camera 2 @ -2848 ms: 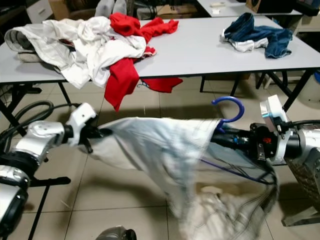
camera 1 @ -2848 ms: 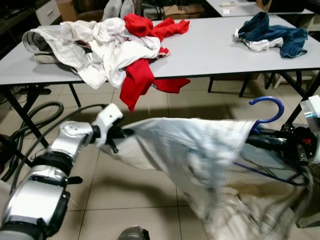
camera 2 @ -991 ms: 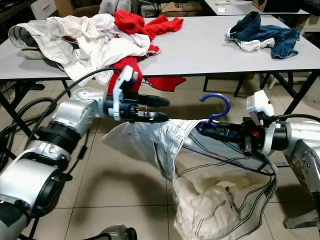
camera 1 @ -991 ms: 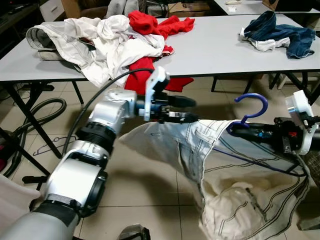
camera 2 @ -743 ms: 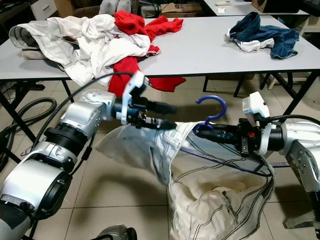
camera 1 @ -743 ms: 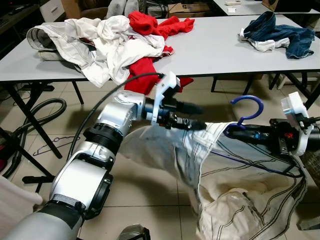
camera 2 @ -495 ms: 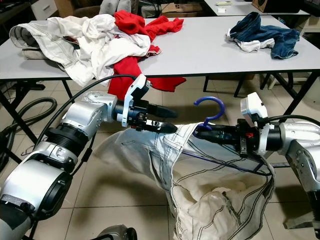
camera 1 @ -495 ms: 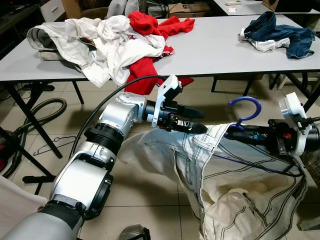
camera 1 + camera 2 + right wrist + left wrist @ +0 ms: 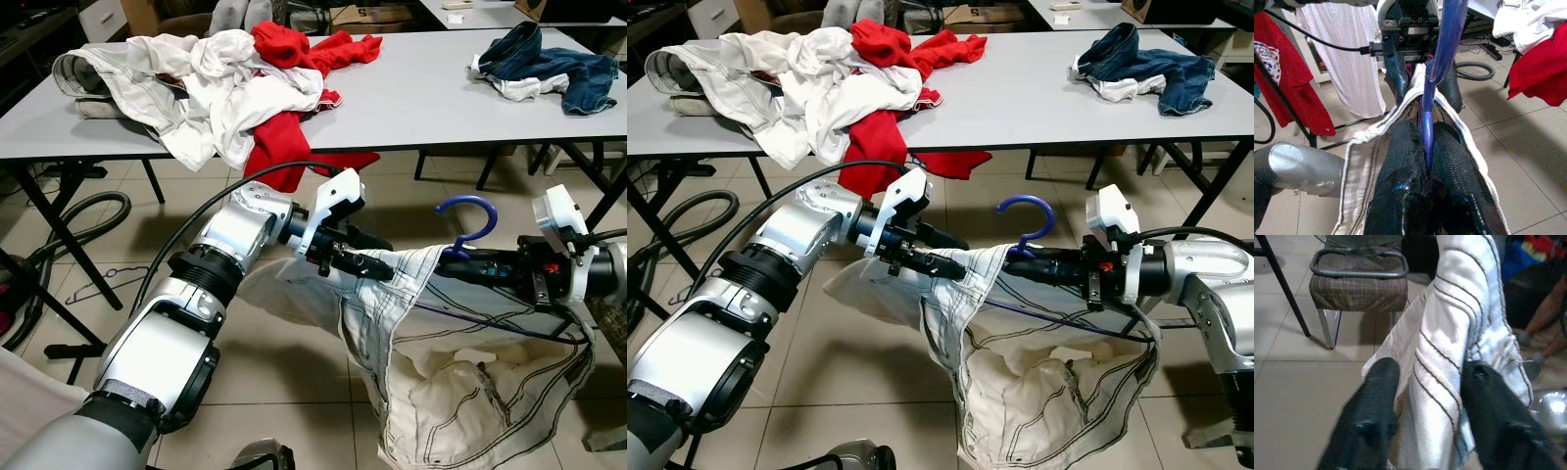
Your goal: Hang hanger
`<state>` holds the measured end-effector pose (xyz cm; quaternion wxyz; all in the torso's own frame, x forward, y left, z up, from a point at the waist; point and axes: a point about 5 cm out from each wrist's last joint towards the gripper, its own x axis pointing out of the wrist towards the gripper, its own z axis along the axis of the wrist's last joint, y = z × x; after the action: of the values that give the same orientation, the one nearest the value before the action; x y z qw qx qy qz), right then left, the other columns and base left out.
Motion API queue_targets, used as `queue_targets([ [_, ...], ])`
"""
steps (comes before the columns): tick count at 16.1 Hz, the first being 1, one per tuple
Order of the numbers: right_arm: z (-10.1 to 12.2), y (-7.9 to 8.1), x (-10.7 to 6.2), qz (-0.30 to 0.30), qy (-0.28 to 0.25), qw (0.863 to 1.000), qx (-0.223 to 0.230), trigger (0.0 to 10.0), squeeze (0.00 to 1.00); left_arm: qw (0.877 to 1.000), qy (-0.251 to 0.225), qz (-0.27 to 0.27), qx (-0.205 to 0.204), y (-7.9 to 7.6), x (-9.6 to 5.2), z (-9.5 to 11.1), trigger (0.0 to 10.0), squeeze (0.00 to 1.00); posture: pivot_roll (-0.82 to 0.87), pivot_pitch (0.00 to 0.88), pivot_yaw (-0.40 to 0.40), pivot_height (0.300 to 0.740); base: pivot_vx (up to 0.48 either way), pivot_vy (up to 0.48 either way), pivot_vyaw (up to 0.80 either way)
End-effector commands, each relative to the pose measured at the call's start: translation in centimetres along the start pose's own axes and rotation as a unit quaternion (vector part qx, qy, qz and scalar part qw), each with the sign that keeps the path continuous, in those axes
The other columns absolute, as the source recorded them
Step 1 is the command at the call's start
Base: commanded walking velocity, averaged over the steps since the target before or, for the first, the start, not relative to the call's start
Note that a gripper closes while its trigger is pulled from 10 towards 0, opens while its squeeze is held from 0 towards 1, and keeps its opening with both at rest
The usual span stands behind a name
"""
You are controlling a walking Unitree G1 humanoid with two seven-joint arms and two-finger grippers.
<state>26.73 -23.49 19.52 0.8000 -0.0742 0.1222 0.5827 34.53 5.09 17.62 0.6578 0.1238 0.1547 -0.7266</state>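
— How is the hanger [image 9: 1024, 227] seen, relative to the grey table [image 9: 411, 98]?

— A blue hanger is seen in front of the table, below its edge, its hook upright; a white garment with dark stitching [image 9: 460, 372] is draped from it toward the tiled floor.

— And the arms?

— Both are stretched inward before the table. The right gripper [image 9: 1422, 161] is clamped on the hanger's stem. The waistband is between the open fingers of the left gripper [image 9: 377, 264]. On the table beyond, white and red clothes [image 9: 225, 78] and jeans [image 9: 539, 64] are piled.

Silver ribbed arms, black joint rings, white wrist housings (black cable trailing), black-fingered left tool [image 9: 377, 262]
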Motion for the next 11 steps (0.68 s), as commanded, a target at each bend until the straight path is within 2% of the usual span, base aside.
queue_targets([
  [1, 2.82, -0.18, 0.07, 0.003, -0.036, 0.998, -0.06, 10.0, 0.0, 0.999, 0.041, 0.0, -0.006, -0.08, -0.14, -1.22, 0.0, 0.0, -0.02, 0.0, 0.067, 0.74, 0.0, 0.0, 0.0],
  [6, 3.01, -0.02, 0.36, 0.008, -0.039, 0.997, -0.066, 10.0, 0.0, 1.0, 0.026, -0.008, 0.002, -0.17, 0.18, -0.97, 0.0, 0.0, -0.03, 0.0, 0.068, 0.74, 0.0, 0.0, 0.0],
  [11, 3.06, -0.01, 0.41, 0.009, -0.04, 0.997, -0.068, 10.0, 0.0, 1.0, 0.008, -0.006, -0.004, -0.2, -0.13, -1.36, 0.0, 0.0, -0.03, 0.0, 0.067, 0.74, 0.0, 0.0, 0.0],
])
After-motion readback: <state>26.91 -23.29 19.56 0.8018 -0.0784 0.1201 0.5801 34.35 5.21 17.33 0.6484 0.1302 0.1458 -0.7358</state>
